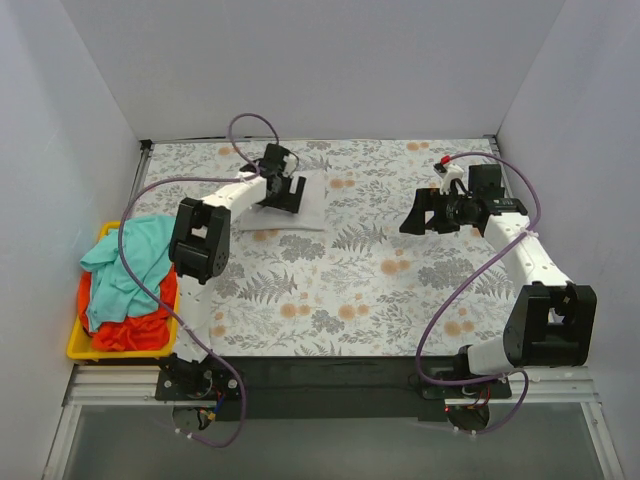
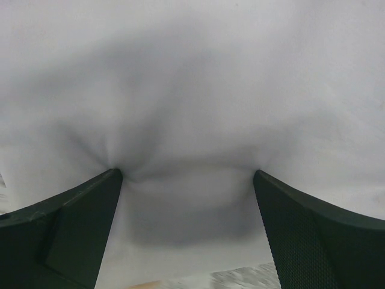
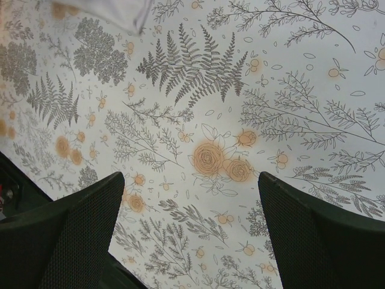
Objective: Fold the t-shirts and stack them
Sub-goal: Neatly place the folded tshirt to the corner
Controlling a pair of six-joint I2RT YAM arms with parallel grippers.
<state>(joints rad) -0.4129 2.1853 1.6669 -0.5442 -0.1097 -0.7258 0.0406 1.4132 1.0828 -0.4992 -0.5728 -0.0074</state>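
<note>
The yellow tray sits at the table's 8 o'clock edge and holds two crumpled garments. The teal t-shirt is heaped on top and spills over the tray's far rim. The orange-red t-shirt is bunched beneath it toward the near side. The white t-shirt lies outside the tray, folded into a compact rectangle on the floral table cover, at about 11 o'clock from the table's middle. The left gripper is down on that white fold. In its wrist view the fingers are spread apart and their tips press into the cloth, which dimples and shades around them; nothing is pinched between them. The right gripper hangs over bare cover at about 2 o'clock, its fingers parted wide and holding nothing. A corner of the white shirt shows at 11 o'clock in its wrist view, well apart from the fingers.
</note>
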